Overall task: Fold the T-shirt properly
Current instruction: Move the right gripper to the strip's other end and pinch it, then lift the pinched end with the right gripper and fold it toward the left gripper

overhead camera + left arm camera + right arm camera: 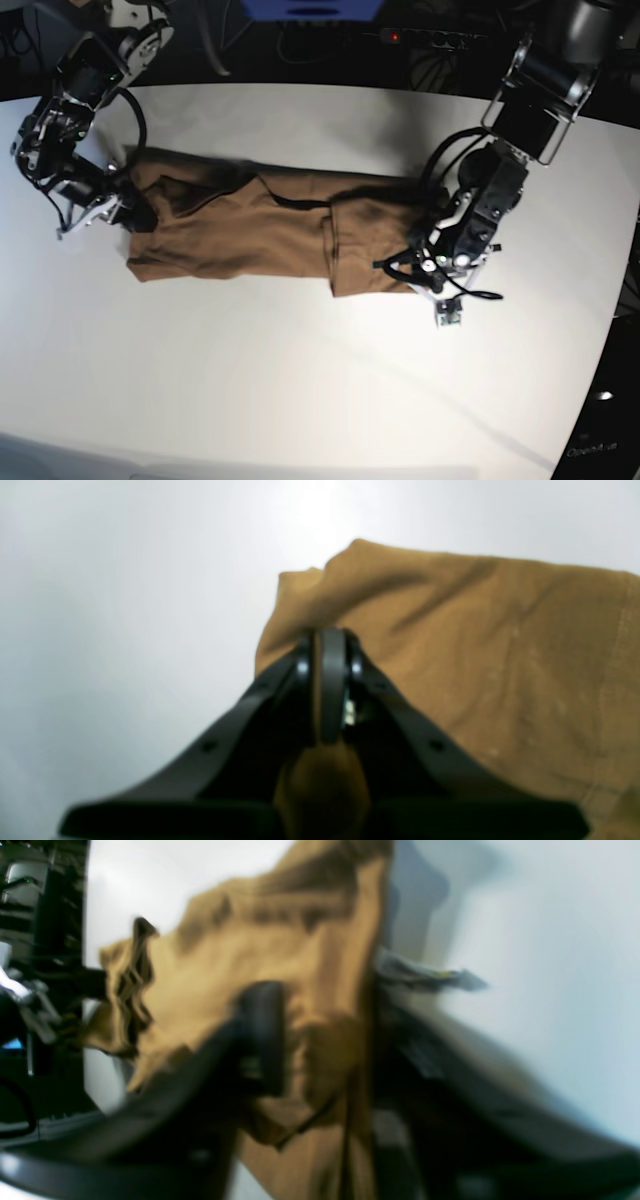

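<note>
A tan-brown T-shirt (250, 225) is laid lengthwise across the middle of a white table (300, 380), seen from above in the base view, w/ creases and a folded-over section toward that view's right. The left gripper (327, 680) is placed at the shirt's right end in the base view; in the left wrist view its jaws are pressed together w/ a pinch of brown cloth caught between them, the rest of the fabric spread out beyond. The right gripper (310, 1040) is set at the shirt's opposite end, by a bunched edge. In the blurred right wrist view, cloth is seen between its dark fingers (262, 1035), but whether it is clamped can't be told.
</note>
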`<state>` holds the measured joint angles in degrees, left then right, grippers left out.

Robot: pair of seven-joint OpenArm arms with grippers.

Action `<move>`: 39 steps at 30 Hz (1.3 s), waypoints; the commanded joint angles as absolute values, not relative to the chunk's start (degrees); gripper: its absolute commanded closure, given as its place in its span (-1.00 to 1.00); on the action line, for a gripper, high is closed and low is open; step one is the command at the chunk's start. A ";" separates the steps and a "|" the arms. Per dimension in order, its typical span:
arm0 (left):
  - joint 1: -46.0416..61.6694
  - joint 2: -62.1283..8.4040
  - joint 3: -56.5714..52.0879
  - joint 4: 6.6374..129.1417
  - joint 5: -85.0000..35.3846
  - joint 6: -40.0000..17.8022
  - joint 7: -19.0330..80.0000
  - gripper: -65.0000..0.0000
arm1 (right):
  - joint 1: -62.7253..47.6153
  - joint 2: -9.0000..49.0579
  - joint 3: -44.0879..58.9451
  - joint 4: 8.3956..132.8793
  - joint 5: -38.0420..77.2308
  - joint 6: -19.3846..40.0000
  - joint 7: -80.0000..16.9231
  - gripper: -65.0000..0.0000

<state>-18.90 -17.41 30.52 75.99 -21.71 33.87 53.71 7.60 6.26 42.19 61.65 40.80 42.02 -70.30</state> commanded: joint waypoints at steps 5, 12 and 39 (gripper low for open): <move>-20.26 -17.45 30.11 77.14 -21.49 33.80 53.05 0.93 | 6.46 5.41 41.63 60.18 28.00 40.00 -80.00 0.91; -19.65 -17.45 30.20 77.05 -21.41 33.80 53.05 0.93 | 9.45 5.67 36.70 60.18 28.00 40.00 -80.00 0.94; -18.86 -17.45 30.20 76.70 -21.49 33.80 53.58 0.93 | 9.89 7.60 14.46 83.30 27.82 40.00 -80.00 0.94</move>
